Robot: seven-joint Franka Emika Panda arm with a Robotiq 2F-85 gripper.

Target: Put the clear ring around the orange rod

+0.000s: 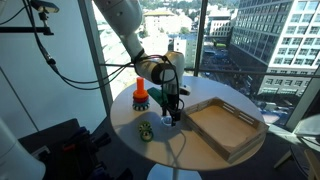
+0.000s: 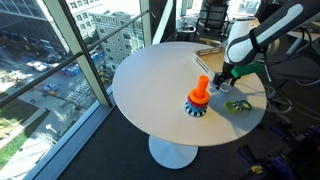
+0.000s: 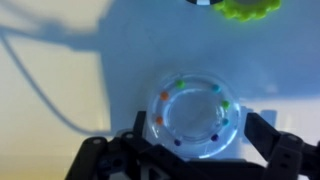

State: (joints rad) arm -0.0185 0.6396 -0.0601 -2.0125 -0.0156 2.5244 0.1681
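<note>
The clear ring (image 3: 192,112) lies flat on the white table; it is see-through, with small coloured dots round its rim. My gripper (image 3: 200,135) is open, low over the table, with one finger on each side of the ring and a small gap at both. The orange rod (image 1: 140,91) stands upright on its dark round base and also shows in an exterior view (image 2: 201,89). In both exterior views the gripper (image 1: 172,113) (image 2: 225,80) hangs a short way beside the rod. The ring itself can be seen just below the gripper in those views.
A yellow-green and dark ring (image 1: 146,130) (image 2: 237,105) lies on the table near the gripper; its edge shows in the wrist view (image 3: 250,8). A wooden tray (image 1: 226,127) sits on the round table (image 2: 150,80). Windows stand close behind.
</note>
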